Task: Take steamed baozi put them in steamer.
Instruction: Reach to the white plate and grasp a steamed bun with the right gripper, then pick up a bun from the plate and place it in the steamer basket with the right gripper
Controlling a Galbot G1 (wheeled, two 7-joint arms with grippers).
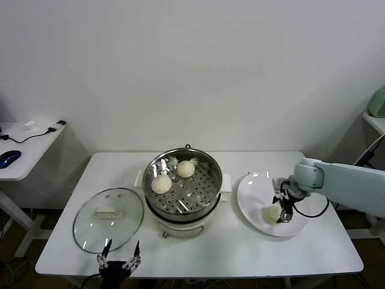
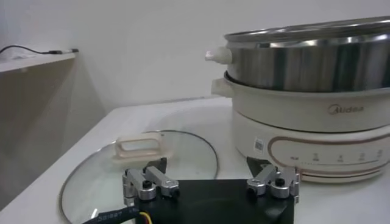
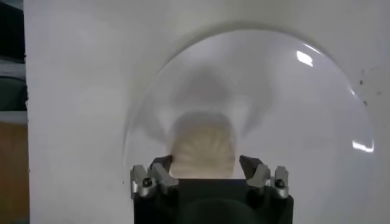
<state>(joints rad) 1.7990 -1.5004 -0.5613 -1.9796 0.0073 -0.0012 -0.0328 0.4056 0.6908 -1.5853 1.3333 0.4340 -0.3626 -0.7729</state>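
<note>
The steamer (image 1: 212, 194) stands mid-table, a shiny steel pot with a perforated tray, and also shows in the left wrist view (image 2: 304, 67). Two steamed baozi (image 1: 161, 183) (image 1: 186, 169) lie in it. A third baozi (image 1: 274, 213) sits on the white plate (image 1: 252, 189) at the right. My right gripper (image 1: 283, 215) is down over that bun, open, with a finger on each side of it. In the right wrist view the bun (image 3: 204, 143) lies between the jaws of the right gripper (image 3: 205, 167). My left gripper (image 1: 119, 253) is parked open at the table's front edge.
A round glass lid (image 1: 108, 218) with a cream handle lies flat left of the steamer, just beyond the left gripper (image 2: 207, 173), and shows in the left wrist view (image 2: 91, 182). A side desk (image 1: 24, 150) with a mouse stands far left.
</note>
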